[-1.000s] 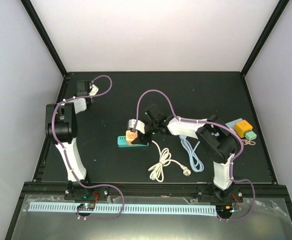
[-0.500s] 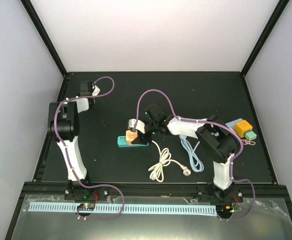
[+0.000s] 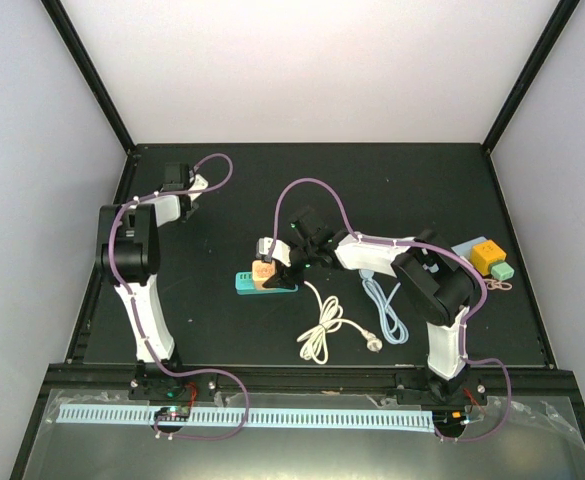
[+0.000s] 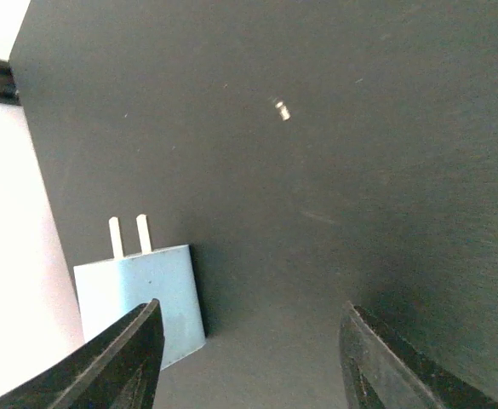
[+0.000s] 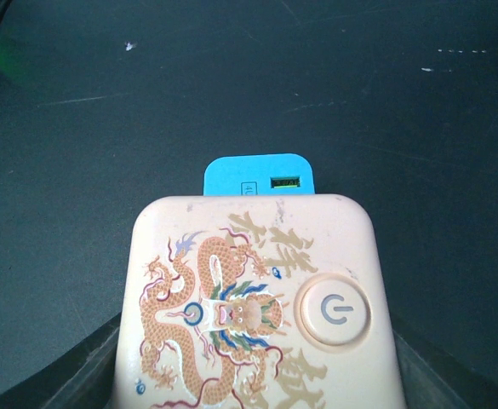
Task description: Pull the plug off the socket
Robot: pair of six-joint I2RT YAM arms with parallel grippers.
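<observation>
A cream plug (image 3: 264,271) with a dragon print and a power button stands in the teal socket strip (image 3: 244,285) at the table's middle. In the right wrist view the plug (image 5: 249,290) fills the lower half, with the socket's blue end (image 5: 257,175) showing beyond it. My right gripper (image 3: 278,262) is shut on the plug, with a dark finger against each of its sides (image 5: 95,371). My left gripper (image 3: 176,173) is open and empty at the far left back. In its wrist view (image 4: 249,366) a pale blue two-prong charger (image 4: 142,298) lies by the left finger.
A coiled white cable (image 3: 322,325) and a light blue cable (image 3: 384,305) lie in front of the socket. An orange-yellow block (image 3: 486,256), a green block (image 3: 502,271) and a blue card (image 3: 466,246) sit at the right edge. The table's left edge is by my left gripper.
My left gripper has shifted a little to the right and slightly to the front at the far left corner. The right arm, the plug and the socket have not moved.
</observation>
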